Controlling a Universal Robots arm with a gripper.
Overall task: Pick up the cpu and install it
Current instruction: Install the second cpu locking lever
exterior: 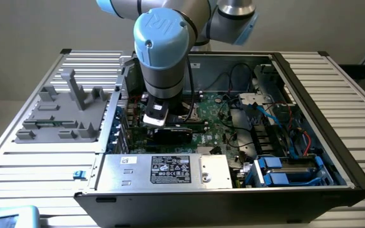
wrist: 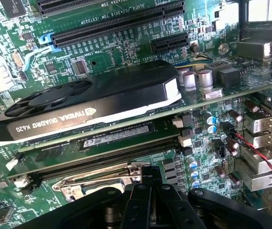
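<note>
My gripper hangs low over the green motherboard inside the open computer case. Its black fingers are pressed together and nothing shows between them. Just beyond the fingertips lies a shiny metal socket frame with its lever. The cpu is hidden from view. In the exterior view the blue and grey arm reaches straight down into the case's left half, above the black graphics card.
The black NVIDIA Quadro graphics card stands in its slot beyond the socket frame. A silver power supply box sits at the case's front. Blue drive cages and cables fill the right side. A grey fixture rests outside the case, on the left.
</note>
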